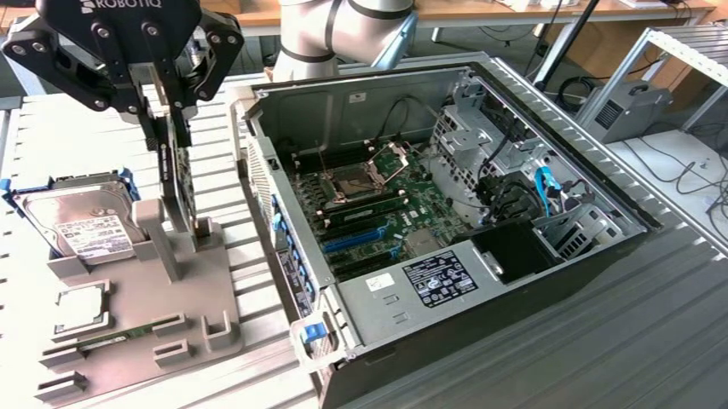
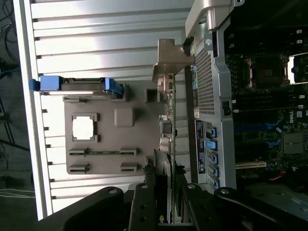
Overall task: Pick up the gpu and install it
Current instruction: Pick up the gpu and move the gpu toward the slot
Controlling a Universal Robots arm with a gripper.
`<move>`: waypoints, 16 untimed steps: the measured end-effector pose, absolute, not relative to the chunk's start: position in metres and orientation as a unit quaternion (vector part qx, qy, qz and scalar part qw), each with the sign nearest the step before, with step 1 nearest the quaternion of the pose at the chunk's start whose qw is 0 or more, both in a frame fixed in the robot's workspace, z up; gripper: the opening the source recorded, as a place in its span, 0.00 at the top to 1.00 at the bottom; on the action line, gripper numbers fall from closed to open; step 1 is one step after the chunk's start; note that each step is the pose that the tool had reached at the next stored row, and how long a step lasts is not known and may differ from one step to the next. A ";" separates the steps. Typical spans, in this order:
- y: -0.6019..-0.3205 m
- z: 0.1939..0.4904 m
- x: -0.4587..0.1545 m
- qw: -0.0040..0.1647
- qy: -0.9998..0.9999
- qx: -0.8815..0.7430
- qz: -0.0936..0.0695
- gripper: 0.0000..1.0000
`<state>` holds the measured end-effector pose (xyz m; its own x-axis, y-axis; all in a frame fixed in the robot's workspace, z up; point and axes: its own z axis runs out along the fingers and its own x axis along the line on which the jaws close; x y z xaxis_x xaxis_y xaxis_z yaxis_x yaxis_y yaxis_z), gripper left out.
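Graphics card [image 1: 177, 175] upright on edge, its top gripped between the fingers of the pincer [image 1: 169, 109], which is clamped on it. Pale end bracket [image 2: 168, 60] at the end farthest from the pincer. Grey stand [image 1: 136, 307] directly beneath; card lifted, not seated. Hard drive [image 1: 85, 226] on one side below, open computer case [image 1: 376, 94] on the other.

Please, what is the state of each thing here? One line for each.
gpu: upright above the stand, gripped.
gripper: jaws shut on the gpu.
case: on its side, open.
hard drive: leaning in the stand.
socket: open.
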<state>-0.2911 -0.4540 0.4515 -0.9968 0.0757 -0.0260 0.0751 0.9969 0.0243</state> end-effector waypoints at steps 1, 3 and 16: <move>-0.454 0.452 -0.291 0.013 0.999 0.038 0.012 0.74; -0.454 0.453 -0.291 0.013 0.999 0.038 0.012 0.74; -0.454 0.461 -0.291 0.013 0.999 0.038 0.012 0.74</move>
<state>-0.2911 -0.4540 0.4608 -0.9968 0.0757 -0.0260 0.0751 0.9969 0.0243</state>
